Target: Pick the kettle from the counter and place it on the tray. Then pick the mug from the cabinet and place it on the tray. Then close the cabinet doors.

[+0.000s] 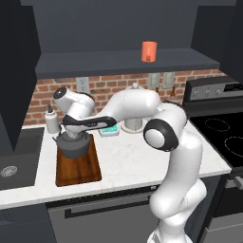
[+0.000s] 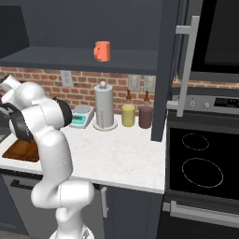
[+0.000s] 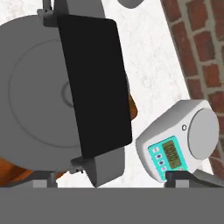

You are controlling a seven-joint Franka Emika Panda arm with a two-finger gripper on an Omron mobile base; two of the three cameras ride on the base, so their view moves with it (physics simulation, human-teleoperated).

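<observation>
At the left of the left base view we see the tray (image 1: 78, 168) lying on the white table (image 1: 142, 156), with the kettle (image 1: 73, 144) sitting on its far end. Our tool (image 1: 72, 134) sits right over the kettle's handle; its jaws are open and do not grip it. Further right a small scale (image 1: 110, 130) stands near the brick wall. Above, the mug (image 1: 149, 51) rests on the shelf of the open cabinet (image 1: 123, 64).

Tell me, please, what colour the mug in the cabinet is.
Orange-red; the mug shows best in the right base view.
</observation>
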